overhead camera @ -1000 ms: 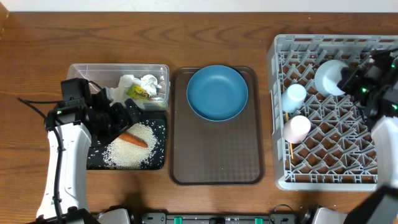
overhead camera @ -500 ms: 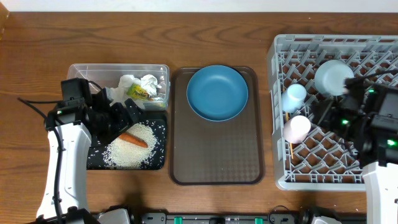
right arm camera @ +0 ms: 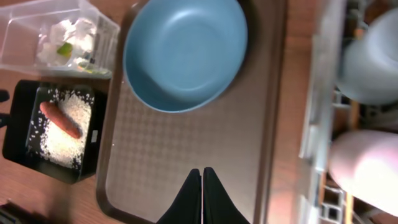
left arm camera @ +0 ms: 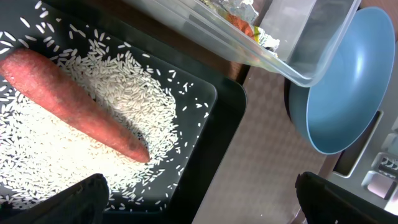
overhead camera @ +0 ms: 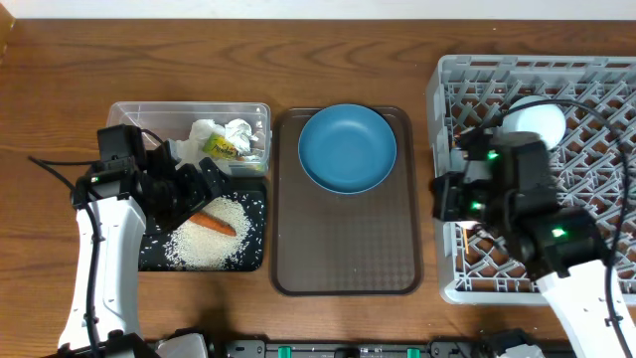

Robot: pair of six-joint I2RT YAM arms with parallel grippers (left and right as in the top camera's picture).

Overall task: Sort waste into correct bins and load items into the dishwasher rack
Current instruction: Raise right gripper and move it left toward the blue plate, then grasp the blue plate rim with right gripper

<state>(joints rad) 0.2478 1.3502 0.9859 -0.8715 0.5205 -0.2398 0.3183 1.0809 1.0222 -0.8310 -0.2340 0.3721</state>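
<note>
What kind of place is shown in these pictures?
Likely a wooden table staged for robot dish clearing: a grey dishwasher rack, a blue plate on a brown serving tray.

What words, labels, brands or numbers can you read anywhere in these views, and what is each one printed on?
No text reads clearly in any view.
Yellow-green wrapper in the clear tub: any print is too small to read.
Small white sticker on the black tray: too blurred to read.
</note>
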